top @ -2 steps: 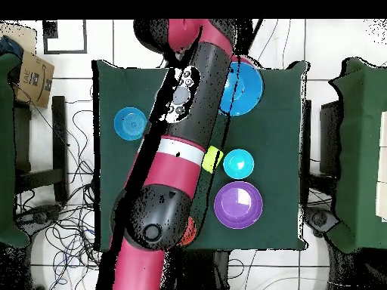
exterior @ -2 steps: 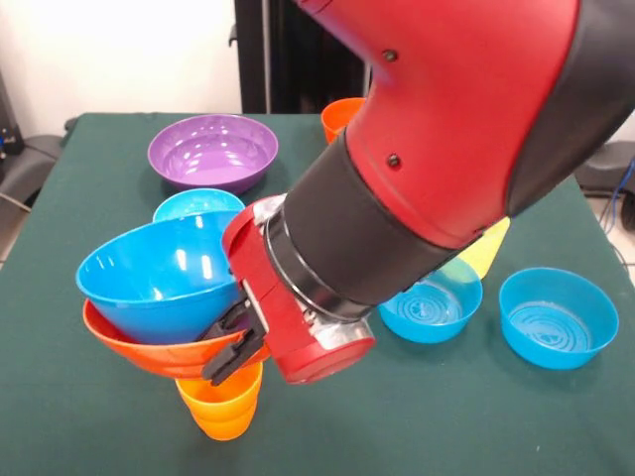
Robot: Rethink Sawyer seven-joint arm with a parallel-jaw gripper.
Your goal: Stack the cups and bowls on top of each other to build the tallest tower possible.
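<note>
Clearly the held stack tilts, its large blue bowl (exterior @ -2 steps: 159, 278) facing up-left

Bright even light, white glints on glossy bowls (exterior @ -2 steps: 164, 273), soft shadows

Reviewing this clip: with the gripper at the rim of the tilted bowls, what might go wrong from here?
1. The large blue plastic bowl and wide orange plastic bowl hang tilted from the gripper above the narrow orange plastic cup; a nudge could probably knock them loose.
2. The black gripper sits at the orange bowl's rim; pulling away might drag it off.
3. A falling bowl could knock the small blue bowl behind.
</note>
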